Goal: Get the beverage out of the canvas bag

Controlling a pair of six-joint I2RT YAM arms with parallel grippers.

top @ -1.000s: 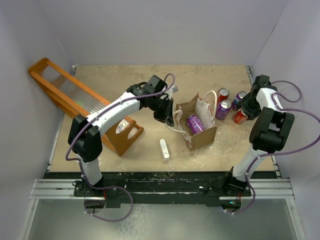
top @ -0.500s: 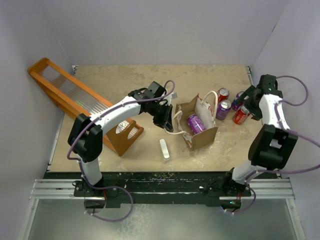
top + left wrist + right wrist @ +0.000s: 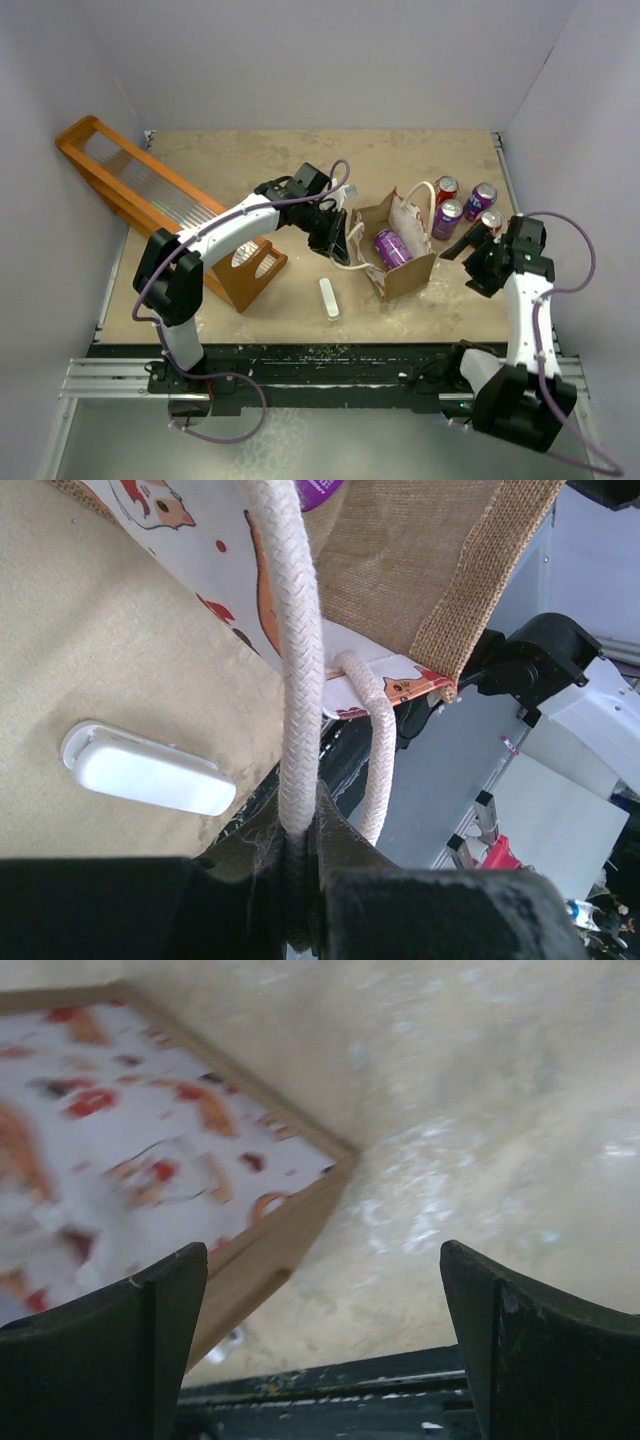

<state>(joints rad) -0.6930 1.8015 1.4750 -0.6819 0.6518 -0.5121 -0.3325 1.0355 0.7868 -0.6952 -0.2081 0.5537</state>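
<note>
Tabletop (image 3: 250, 160): left gripper (image 3: 338, 241) pinches canvas bag (image 3: 412, 276) handle (image 3: 296, 680); beverage (image 3: 390, 247) in plain view inside; right gripper (image 3: 318, 1252) wide, empty.

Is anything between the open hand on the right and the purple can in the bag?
Yes. The bag's printed side wall stands between the right gripper and the can. The bag's top is open.

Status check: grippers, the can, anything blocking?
Left gripper shut on white handle of the bag. Right gripper open, empty, low beside the bag. Purple can inside the bag, nothing covering it.
</note>
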